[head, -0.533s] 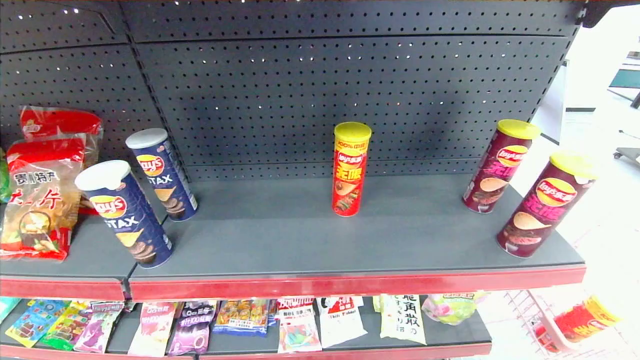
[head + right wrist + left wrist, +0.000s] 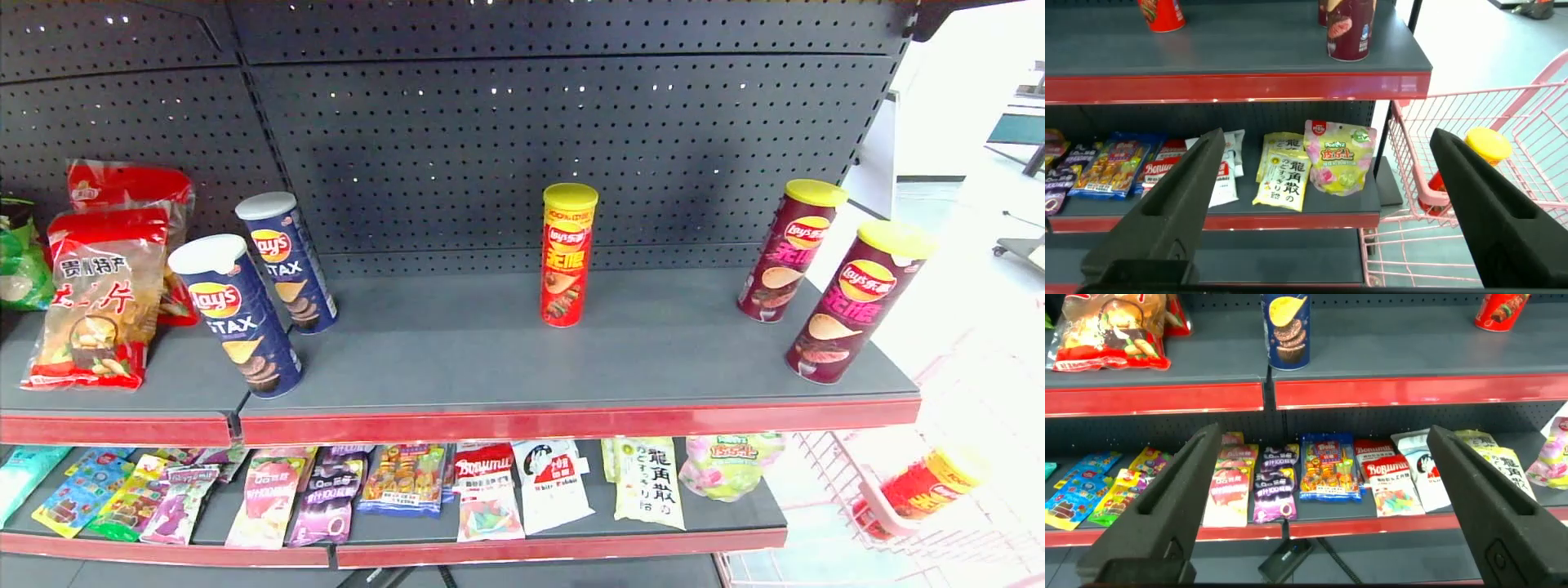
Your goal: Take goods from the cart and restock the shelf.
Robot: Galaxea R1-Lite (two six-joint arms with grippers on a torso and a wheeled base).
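Nothing on the shelving has changed place since the earlier frame. The whole head view has shifted, so the camera moved, and more of the lower shelf [image 2: 563, 550] and the cart now shows.

**Stock in the cart.** One red cylindrical crisp can with a yellow lid [image 2: 922, 490] lies tilted in the pink wire cart [image 2: 1503, 106], just off the right end of the shelving and below the upper deck. It has not been picked yet.

**Shelf.** The grey upper shelf with a red front lip [image 2: 457, 351] carries these cans, all upright:
- two blue cans with white lids [image 2: 241, 314] at the left
- one matching red-and-yellow can [image 2: 567, 257] in the middle
- two maroon cans with yellow lids [image 2: 853, 302] at the right

Bare deck lies on both sides of the middle can.

**Pincers.** The left pincer [image 2: 1323, 437] is released and holds nothing; it faces the lower shelf's flat snack packets [image 2: 1327, 469]. The right pincer [image 2: 1327, 137] is likewise spread wide and empty, with the cart off to one side of it.

**Handling, as judged.**
- Expect the can to be light.
- Its tube wall should be stiff but will dent under a hard squeeze, and the contents are brittle.
- The glossy wrap may slip.
- You should close across the middle of the body, not on the lid, which could pop off.
- Mind the cart wires around it as you reach in.
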